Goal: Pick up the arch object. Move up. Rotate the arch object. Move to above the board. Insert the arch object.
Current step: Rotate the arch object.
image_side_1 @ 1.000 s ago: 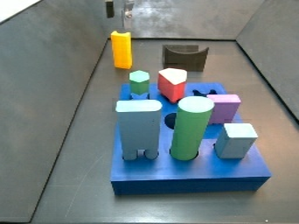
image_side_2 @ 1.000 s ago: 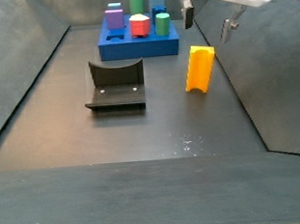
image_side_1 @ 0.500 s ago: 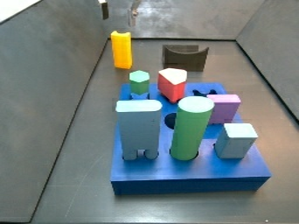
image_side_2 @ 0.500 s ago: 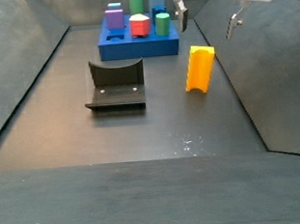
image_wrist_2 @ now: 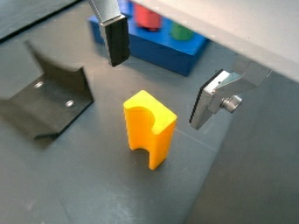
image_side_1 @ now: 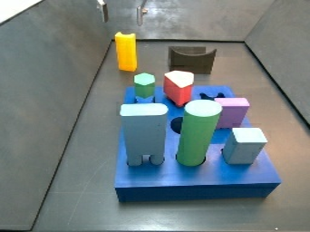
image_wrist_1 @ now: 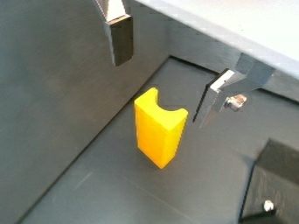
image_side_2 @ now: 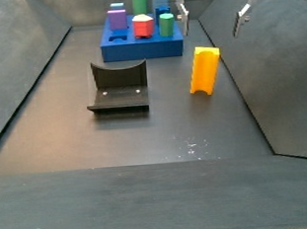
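Since a second ago, my gripper (image_wrist_2: 159, 72) has stayed at the same height above the floor, so that in a side view only the finger tips (image_side_1: 101, 9) show at the upper edge. Its jaws stand wide apart and hold nothing. In both wrist views the two flat silver fingers (image_wrist_1: 121, 39) flank empty air, with the arch object (image_wrist_2: 147, 129) standing on the floor below and between them, not touched by either finger.

That arch object (image_wrist_1: 160, 128) stands upright on the dark floor, yellow, with the curved notch at its upper end. In a side view it (image_side_1: 125, 51) stands close to the left wall, far from the camera, its orange side facing forward. In another side view it (image_side_2: 206, 69) stands near the right wall, just below my gripper's fingers (image_side_2: 243, 14).

Beside it, well apart, the fixture (image_side_2: 119, 85), a dark L-shaped bracket, sits on the floor.

Farther off lies the board (image_side_1: 194, 182), a thick blue square base. It bears a tall light-blue block (image_side_1: 143, 134), a green cylinder (image_side_1: 198, 132), a red and white block (image_side_1: 179, 87), a purple block (image_side_1: 233, 112) and a small green block (image_side_1: 144, 85).
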Robot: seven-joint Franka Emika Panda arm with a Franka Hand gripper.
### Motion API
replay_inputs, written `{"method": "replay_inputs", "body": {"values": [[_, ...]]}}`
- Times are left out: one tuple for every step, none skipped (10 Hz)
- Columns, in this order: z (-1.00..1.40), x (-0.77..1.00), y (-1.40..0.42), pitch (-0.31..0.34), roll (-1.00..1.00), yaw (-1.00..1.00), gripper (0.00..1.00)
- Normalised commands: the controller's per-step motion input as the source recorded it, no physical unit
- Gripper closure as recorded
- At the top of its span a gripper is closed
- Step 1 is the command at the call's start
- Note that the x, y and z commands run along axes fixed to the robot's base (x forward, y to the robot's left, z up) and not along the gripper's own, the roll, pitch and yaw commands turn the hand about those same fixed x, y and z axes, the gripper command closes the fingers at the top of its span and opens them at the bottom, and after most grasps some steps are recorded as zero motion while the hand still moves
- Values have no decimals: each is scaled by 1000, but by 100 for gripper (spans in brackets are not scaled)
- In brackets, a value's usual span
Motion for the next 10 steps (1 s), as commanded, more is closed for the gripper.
{"method": "replay_inputs", "body": {"values": [[-30, 38, -4, 18, -35, 873, 0], [-30, 38, -4, 18, -35, 462, 0], [-30, 38, -4, 18, -35, 332, 0], [-1000, 0, 0, 17, -35, 176, 0], [-1000, 4, 0, 12, -35, 115, 0], [-1000, 20, -3, -19, -40, 65, 0], [-1000, 26, -8, -31, -46, 51, 0], [-995, 30, -13, -42, -55, 43, 0], [-899, 28, -12, -45, -59, 39, 0], [-773, 28, -10, -49, -64, 34, 0]]}}
